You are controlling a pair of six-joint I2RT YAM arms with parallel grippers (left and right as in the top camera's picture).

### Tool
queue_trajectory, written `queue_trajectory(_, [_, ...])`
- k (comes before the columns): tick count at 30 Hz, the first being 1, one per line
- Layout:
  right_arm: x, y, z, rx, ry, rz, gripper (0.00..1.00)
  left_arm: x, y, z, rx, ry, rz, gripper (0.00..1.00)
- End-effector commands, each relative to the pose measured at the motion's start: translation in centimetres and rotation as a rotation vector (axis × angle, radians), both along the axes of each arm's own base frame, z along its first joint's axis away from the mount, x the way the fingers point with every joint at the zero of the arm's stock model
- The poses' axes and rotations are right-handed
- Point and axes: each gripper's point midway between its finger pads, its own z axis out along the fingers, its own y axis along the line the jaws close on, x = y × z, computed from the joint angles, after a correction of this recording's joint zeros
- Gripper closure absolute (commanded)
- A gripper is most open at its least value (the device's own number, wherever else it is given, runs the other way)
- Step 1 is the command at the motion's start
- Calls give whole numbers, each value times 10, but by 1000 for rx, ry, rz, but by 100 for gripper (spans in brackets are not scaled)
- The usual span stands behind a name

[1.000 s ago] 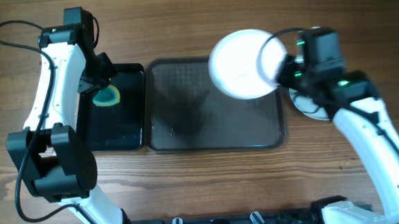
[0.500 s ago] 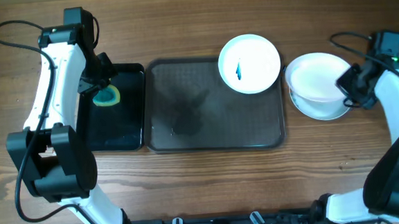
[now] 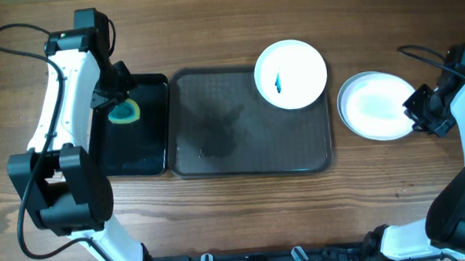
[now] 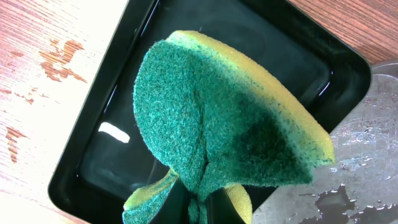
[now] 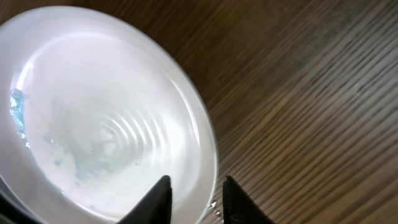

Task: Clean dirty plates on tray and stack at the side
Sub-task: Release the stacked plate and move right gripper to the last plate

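Left gripper (image 3: 122, 105) clamps a sponge (image 4: 217, 124) over the black tray (image 4: 298, 56). Right gripper (image 5: 198, 196), partly open, straddles the plate stack (image 3: 372, 106) rim, 3 o'clock of the tray (image 3: 217, 147).

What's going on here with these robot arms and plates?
The left gripper is clamped on a green sponge over the small black tray. The right gripper, jaws apart, straddles the rim of a white plate lying on the table beside the big tray. One plate with a blue streak sits on that tray.
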Motion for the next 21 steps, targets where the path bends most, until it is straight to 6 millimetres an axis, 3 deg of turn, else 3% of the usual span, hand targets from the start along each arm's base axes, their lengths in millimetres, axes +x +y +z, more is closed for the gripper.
queue_trajectory(1, [10, 12, 2, 39, -25, 56, 54, 4, 3, 14, 14, -43, 20, 96])
queue_trajectory(2, [15, 22, 3, 81, -51, 99, 51, 4, 3, 14, 13, -43, 20, 96])
queue_trajectory(3, [29, 44, 7, 184, -127, 204, 43, 4, 3, 14, 13, -43, 20, 96])
queue_trajectory(6, [55, 73, 23, 274, -250, 321, 36, 5, 3, 14, 14, -46, 19, 96])
queue_trajectory(9, [73, 91, 35, 257, -298, 405, 34, 5, 3, 14, 14, -46, 19, 96])
queue_trajectory(14, [110, 150, 54, 135, -365, 617, 34, 5, 3, 14, 13, -46, 20, 96])
queue_trajectory(18, [128, 185, 44, 114, -335, 683, 36, 5, 3, 14, 13, -45, 20, 96])
queue_trajectory(21, [128, 189, 18, 136, -267, 638, 42, 4, 3, 14, 13, -42, 19, 96])
